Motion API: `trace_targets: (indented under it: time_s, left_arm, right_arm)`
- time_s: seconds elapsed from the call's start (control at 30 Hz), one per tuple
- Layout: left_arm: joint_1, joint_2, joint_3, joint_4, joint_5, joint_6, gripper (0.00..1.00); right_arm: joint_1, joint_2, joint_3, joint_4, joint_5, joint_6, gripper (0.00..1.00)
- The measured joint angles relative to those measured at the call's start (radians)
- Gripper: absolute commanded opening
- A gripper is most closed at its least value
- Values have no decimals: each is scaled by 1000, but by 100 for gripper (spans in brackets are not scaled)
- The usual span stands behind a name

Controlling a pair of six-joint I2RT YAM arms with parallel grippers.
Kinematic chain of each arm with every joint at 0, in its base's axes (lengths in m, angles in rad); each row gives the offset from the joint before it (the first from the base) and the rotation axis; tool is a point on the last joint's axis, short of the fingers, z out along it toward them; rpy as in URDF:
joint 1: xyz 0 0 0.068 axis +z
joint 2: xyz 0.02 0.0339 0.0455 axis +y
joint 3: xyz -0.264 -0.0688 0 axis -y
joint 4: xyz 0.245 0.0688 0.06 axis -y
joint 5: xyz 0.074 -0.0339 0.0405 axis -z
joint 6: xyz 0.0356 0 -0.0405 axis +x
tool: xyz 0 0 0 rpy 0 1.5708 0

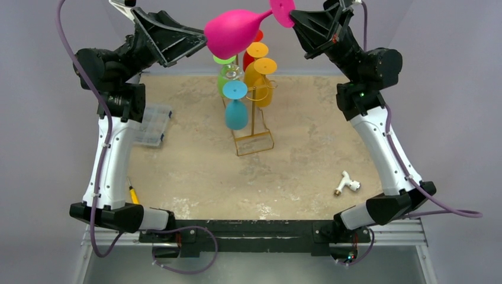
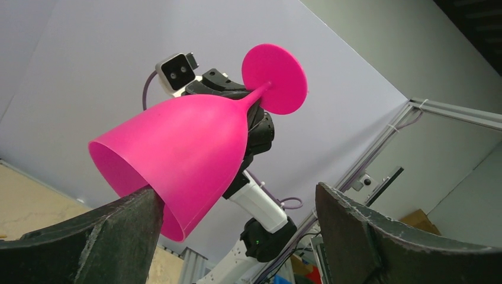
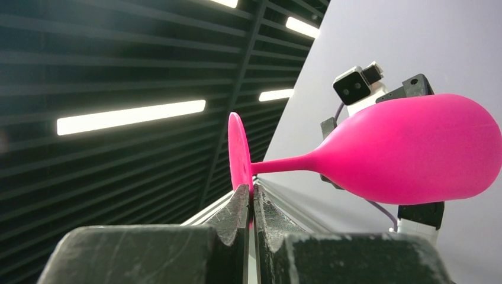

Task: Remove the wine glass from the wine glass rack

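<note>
Right tool (image 3: 249, 204) clamped on foot disc of pink wine glass (image 1: 234, 31). Left tool (image 2: 237, 192) spread wide, one finger touching bowl near rim. Glass lies sideways at top centre of overhead view, above wine glass rack (image 1: 253, 115) on tabletop (image 1: 195, 171), clear of hooks.

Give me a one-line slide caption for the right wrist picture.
Right gripper pinching the foot of a pink wine glass, held sideways in mid-air.
</note>
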Motion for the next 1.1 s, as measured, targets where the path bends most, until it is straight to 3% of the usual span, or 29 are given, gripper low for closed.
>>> trace_targets:
  time_s: [0.53,0.9,1.1]
  left_arm:
    - [0,9,0,142,12,-130,85]
    - [0,10,-19,262,13,-227,61]
    - [0,10,-46,312,-16,-266,37]
  right_arm:
    - [38,41,41,29,36,14,0]
    - [69,80,31,128,67,24,0]
    - [74,76,-42,196,96,34,0]
